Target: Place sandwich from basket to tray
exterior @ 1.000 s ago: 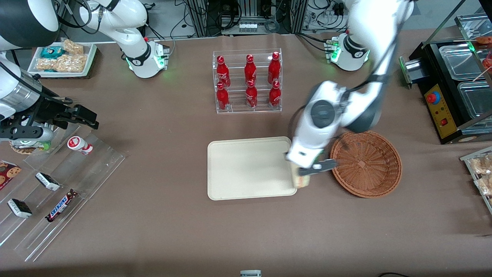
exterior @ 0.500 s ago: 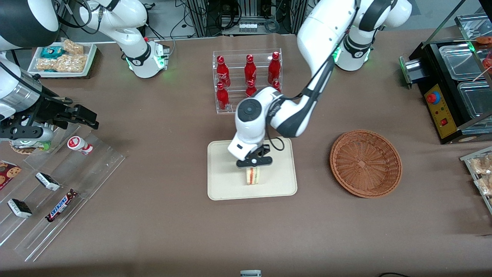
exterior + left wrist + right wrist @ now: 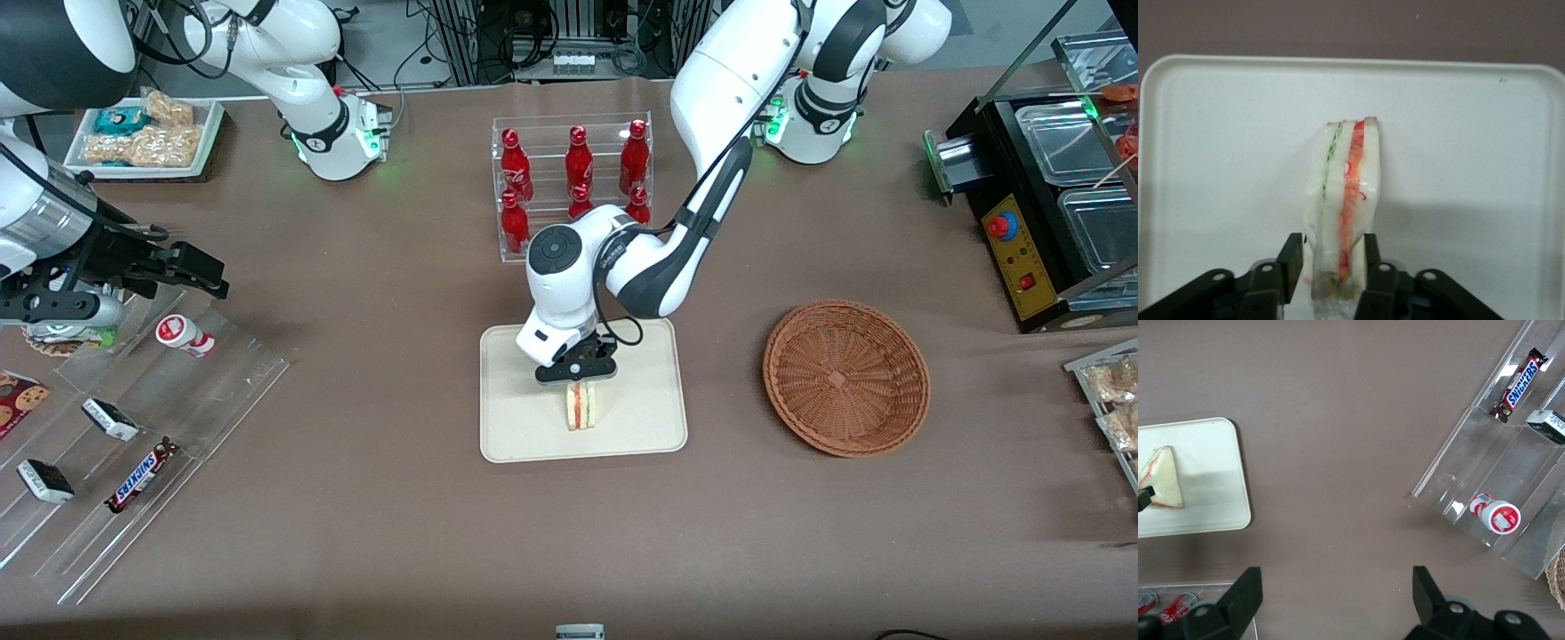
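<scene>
Tool (image 3: 580, 384) lower now, sandwich (image 3: 582, 406) mid-tray (image 3: 507, 356), edges clear.

Front view high overhead, wrist views close, sharing tray (image 3: 662, 436)

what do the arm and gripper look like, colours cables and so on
The working arm has glossy white shells with dark grey bands at the joints. A round dark grey cap sits on its wrist, and a thin black cable loops beside it. Its base glows green. The gripper, over the tray, is black; its two fingers are flat, matte black, fixed with small screws.
</scene>
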`<state>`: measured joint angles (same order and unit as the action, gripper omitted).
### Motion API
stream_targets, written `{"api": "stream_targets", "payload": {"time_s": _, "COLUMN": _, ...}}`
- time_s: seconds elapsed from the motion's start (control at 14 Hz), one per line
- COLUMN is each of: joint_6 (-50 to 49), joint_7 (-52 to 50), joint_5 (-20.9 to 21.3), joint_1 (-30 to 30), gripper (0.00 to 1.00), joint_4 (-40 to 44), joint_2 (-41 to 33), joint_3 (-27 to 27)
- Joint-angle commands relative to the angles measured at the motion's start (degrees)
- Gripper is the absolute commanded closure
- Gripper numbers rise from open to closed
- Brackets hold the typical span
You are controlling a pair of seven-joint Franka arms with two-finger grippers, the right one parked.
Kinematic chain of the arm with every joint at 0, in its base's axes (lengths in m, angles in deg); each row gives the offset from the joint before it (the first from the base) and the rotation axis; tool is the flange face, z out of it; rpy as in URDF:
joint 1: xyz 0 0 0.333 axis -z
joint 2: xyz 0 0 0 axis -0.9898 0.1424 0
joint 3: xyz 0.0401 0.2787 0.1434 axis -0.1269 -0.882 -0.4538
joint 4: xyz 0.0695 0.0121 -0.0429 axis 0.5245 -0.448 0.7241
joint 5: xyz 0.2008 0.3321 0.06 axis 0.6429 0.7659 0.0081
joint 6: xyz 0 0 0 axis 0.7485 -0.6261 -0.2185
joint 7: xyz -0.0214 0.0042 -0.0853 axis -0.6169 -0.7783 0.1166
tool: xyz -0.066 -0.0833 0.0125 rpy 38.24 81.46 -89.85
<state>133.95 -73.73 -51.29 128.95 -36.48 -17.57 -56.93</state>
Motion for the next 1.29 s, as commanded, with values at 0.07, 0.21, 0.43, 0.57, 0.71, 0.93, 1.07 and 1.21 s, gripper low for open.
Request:
{"api": "stream_targets", "payload": {"time_s": 0.07, "joint_6": -7.92, "joint_7": 0.07, "joint_5": 1.15, "joint_1": -0.46, "gripper": 0.0, "joint_4": 0.13, "joint_2": -8.59, "joint_3": -0.49}}
{"api": "stream_targets", "payload": {"time_s": 0.21, "joint_6": -13.9, "joint_7": 4.27, "joint_5": 0.89, "joint_1": -3.53, "gripper": 0.0, "joint_4": 0.13, "joint_2": -12.82, "joint_3": -0.4}}
{"api": "stream_targets", "payload": {"time_s": 0.43, "joint_6": -22.97, "joint_7": 6.93, "joint_5": 0.71, "joint_1": -7.73, "gripper": 0.0, "joint_4": -2.57, "joint_2": -18.09, "joint_3": -0.49}}
{"api": "stream_targets", "payload": {"time_s": 0.57, "joint_6": -22.9, "joint_7": 7.28, "joint_5": 0.01, "joint_1": -12.83, "gripper": 0.0, "joint_4": -7.84, "joint_2": -22.84, "joint_3": -0.32}}
{"api": "stream_targets", "payload": {"time_s": 0.71, "joint_6": -22.98, "joint_7": 12.08, "joint_5": -0.25, "joint_1": -18.28, "gripper": 0.0, "joint_4": -12.06, "joint_2": -26.88, "joint_3": -0.32}}
{"api": "stream_targets", "payload": {"time_s": 0.93, "joint_6": -23.86, "joint_7": 24.83, "joint_5": -3.5, "joint_1": -26.36, "gripper": 0.0, "joint_4": -17.34, "joint_2": -33.38, "joint_3": -0.32}}
{"api": "stream_targets", "payload": {"time_s": 1.07, "joint_6": -24.83, "joint_7": 32.56, "joint_5": -3.6, "joint_1": -30.06, "gripper": 0.0, "joint_4": -21.12, "joint_2": -37.52, "joint_3": -0.32}}
{"api": "stream_targets", "payload": {"time_s": 1.21, "joint_6": -26.31, "joint_7": 41.17, "joint_5": -5.34, "joint_1": -33.84, "gripper": 0.0, "joint_4": -22.89, "joint_2": -40.69, "joint_3": -0.32}}
